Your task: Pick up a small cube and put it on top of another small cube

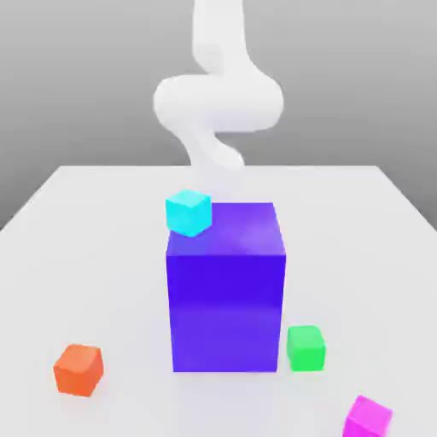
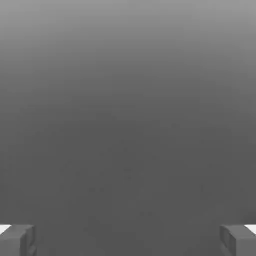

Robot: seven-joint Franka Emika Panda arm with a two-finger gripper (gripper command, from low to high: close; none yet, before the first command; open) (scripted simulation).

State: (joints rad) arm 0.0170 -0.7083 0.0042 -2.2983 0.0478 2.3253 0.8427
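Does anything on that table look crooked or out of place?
Only the cyan cube: it sits askew at the top corner of the big blue-violet block, on the exterior view's left, apparently overhanging the edge. The other small cubes lie flat on the table.

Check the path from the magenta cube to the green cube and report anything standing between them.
Nothing visible stands between them. The magenta cube lies near the front edge of the table, the green cube just behind it toward the exterior view's left. The big blue-violet block stands beside the green cube, not in the path.
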